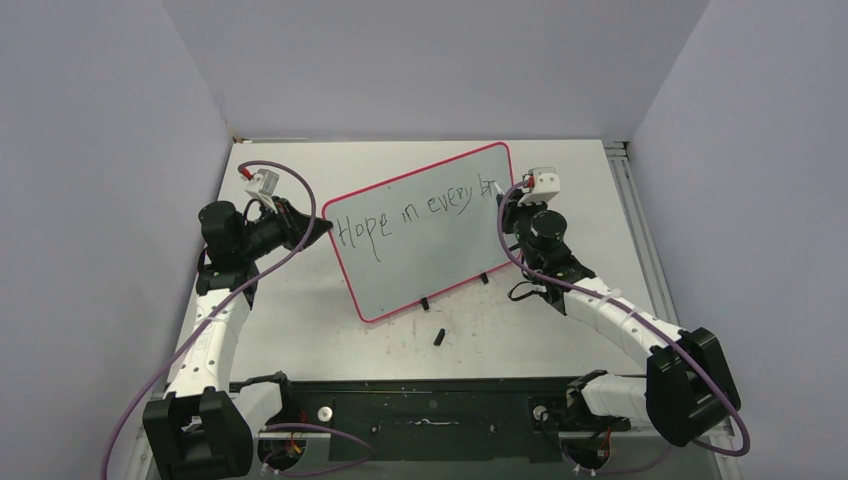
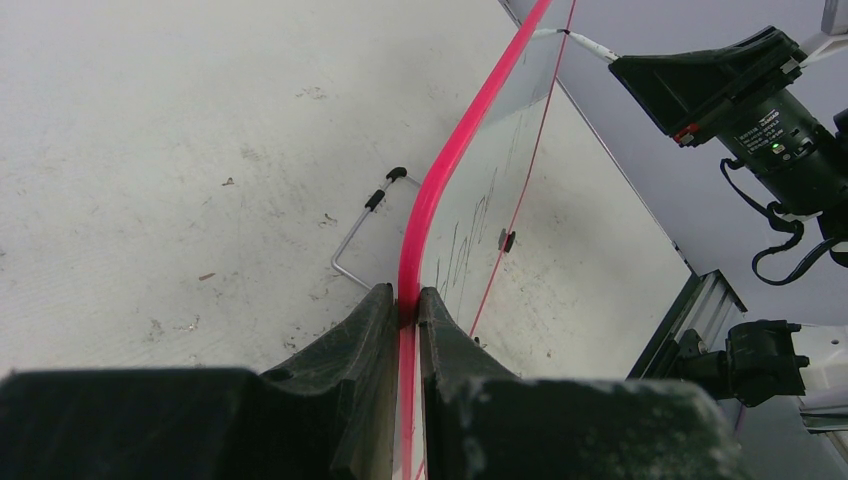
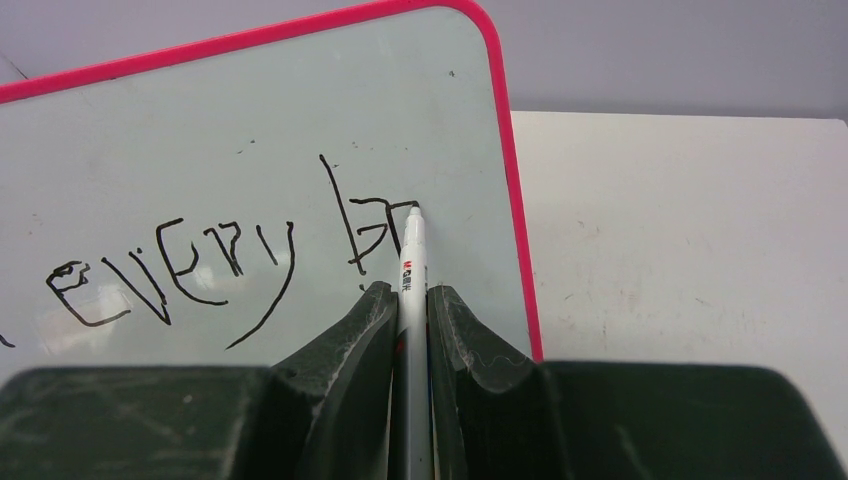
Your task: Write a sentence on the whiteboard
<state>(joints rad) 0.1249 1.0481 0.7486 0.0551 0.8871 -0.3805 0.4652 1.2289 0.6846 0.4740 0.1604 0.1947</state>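
Right claw point(image 3: 410, 292): clamped around pen point(image 3: 411, 250), whose tip touched whiteboard point(image 3: 200, 150) just after "br".
Left claw point(image 2: 408, 300): pinched whiteboard's pink rim at its left edge.
Whiteboard: stood tilted on surface point(image 1: 580, 190), between both claws.
Sentence point(image 1: 415, 215): read "Hope in every br" in one slanted black line.

On table point(image 1: 560, 330), centre: whiteboard point(image 1: 440, 262), wire stand point(image 2: 352, 238) behind it. At its left edge, left gripper point(image 1: 322, 228). At its right end, right gripper point(image 1: 508, 205); marker point(image 3: 411, 262) tip on board, just right of sentence point(image 1: 410, 215). Before board, on table, small cap point(image 1: 439, 336).
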